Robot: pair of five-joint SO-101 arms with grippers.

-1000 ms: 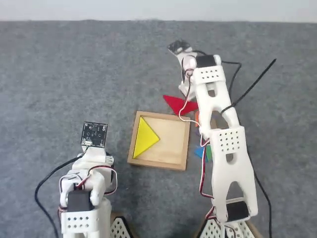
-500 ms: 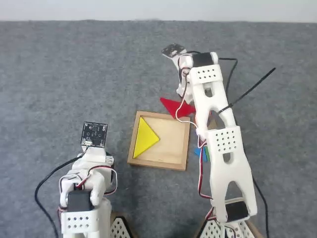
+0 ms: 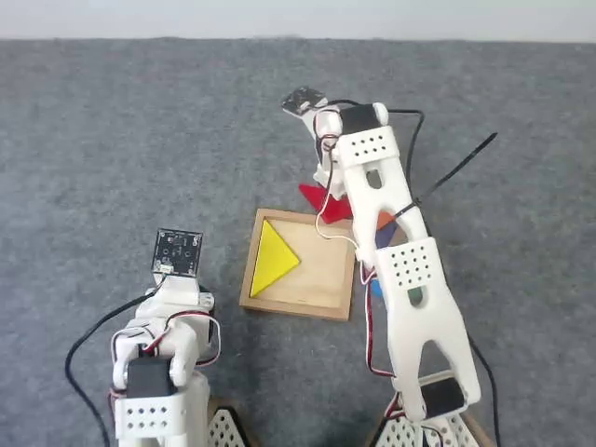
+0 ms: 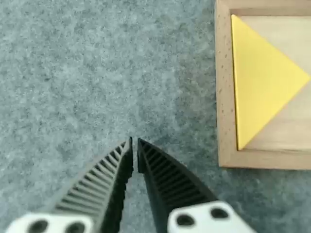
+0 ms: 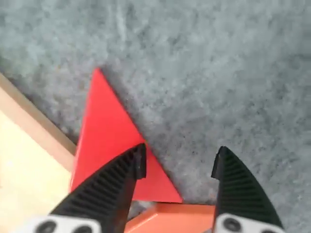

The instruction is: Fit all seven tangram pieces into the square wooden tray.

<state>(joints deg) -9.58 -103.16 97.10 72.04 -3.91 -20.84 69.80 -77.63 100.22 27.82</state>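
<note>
From above, the square wooden tray (image 3: 249, 270) sits on the grey carpet (image 3: 112, 140) between my two arms. A yellow triangle (image 3: 272, 256) lies flat inside it, its long edge against the wall nearest my left arm (image 3: 158, 372). My right arm (image 3: 410, 270) stretches out over the tray's other side. A red triangle (image 3: 315, 197) lies just past the tray's far right corner. An orange piece (image 3: 384, 221) and a blue piece (image 3: 375, 288) peek out from under that arm, on the carpet beside the tray.

From my left wrist, my left gripper (image 4: 134, 143) hangs over bare carpet just beside the tray. Its jaws are drawn together to a thin slit, with nothing between them.

From my right wrist, my right gripper (image 5: 181, 158) stands with its jaws wide apart. One finger (image 5: 131, 170) is over the red triangle's long edge and the other is over carpet. The triangle seems to touch the tray's rim, though I cannot tell whether it overlaps it. The orange piece lies right against the triangle's corner.
</note>
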